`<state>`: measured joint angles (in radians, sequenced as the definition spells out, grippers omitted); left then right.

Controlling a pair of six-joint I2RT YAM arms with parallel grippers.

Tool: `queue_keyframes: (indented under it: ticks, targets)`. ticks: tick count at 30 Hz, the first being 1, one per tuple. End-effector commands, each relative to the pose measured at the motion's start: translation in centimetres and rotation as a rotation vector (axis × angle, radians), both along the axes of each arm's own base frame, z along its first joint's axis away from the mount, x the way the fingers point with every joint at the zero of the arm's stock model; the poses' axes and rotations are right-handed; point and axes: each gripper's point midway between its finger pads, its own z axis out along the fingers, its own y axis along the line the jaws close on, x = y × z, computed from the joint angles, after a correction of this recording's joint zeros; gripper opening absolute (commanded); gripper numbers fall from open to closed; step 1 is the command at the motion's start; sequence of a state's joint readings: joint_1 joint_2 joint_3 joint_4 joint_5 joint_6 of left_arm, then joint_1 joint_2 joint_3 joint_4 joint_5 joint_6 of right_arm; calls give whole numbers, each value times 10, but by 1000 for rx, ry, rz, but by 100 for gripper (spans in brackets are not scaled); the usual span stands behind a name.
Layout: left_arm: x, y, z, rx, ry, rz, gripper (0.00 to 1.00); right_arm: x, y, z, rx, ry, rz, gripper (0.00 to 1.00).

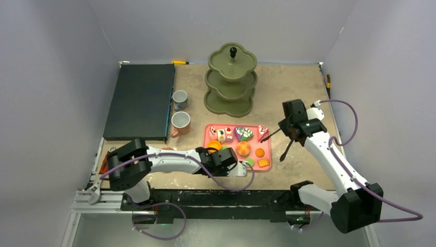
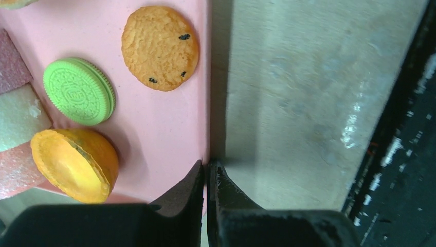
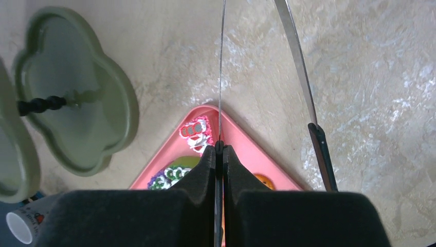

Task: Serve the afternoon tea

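We record left gripper [image 2: 207,167] shut on near edge of flat pink rectangular tray [image 2: 164,128]; right gripper [image 3: 220,148] clamps one blade of black-tipped steel tongs [image 3: 296,67].

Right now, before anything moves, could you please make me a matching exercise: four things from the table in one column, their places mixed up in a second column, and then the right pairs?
Things
1. olive tiered stand
2. orange mug
3. tongs
4. green sandwich cookie

Places
A. on the pink tray
B. beside the dark board, just nearer than the grey mug
C. on the far side of the table, beyond the tray
D. held in the shut right gripper

Pairs: 1-C, 2-B, 3-D, 4-A
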<state>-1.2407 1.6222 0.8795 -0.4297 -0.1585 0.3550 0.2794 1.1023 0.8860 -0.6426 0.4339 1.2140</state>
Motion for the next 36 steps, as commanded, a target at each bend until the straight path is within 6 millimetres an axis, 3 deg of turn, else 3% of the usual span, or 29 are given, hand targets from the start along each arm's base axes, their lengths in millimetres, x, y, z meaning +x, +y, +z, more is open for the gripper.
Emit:
queue_keyframes:
  ticks: [1, 11, 14, 19, 28, 30, 34, 36]
  targets:
    - [19, -12, -3, -32, 18, 20, 0, 7, -19, 41, -86, -94, -31, 0]
    - [43, -21, -7, -35, -4, 57, 0, 13, -22, 61, -111, -165, -16, 0]
    - [50, -15, -6, -27, -37, 45, 0, 16, -20, 65, -111, -182, -4, 0]
    - [73, -1, -8, -3, -67, 69, 0, 19, -17, 72, -105, -202, 15, 0]
    - [109, -3, -10, -8, -101, 110, 0, 17, -18, 75, -107, -222, 20, 0]
    - [104, -4, -7, -24, -72, 114, 0, 18, -18, 75, -114, -223, 24, 0]
    - [75, -9, 5, -69, -27, 99, 0, 24, -13, 75, -110, -231, 56, 0]
    - [60, -9, 9, -74, 4, 101, 9, 28, -7, 76, -105, -246, 92, 0]
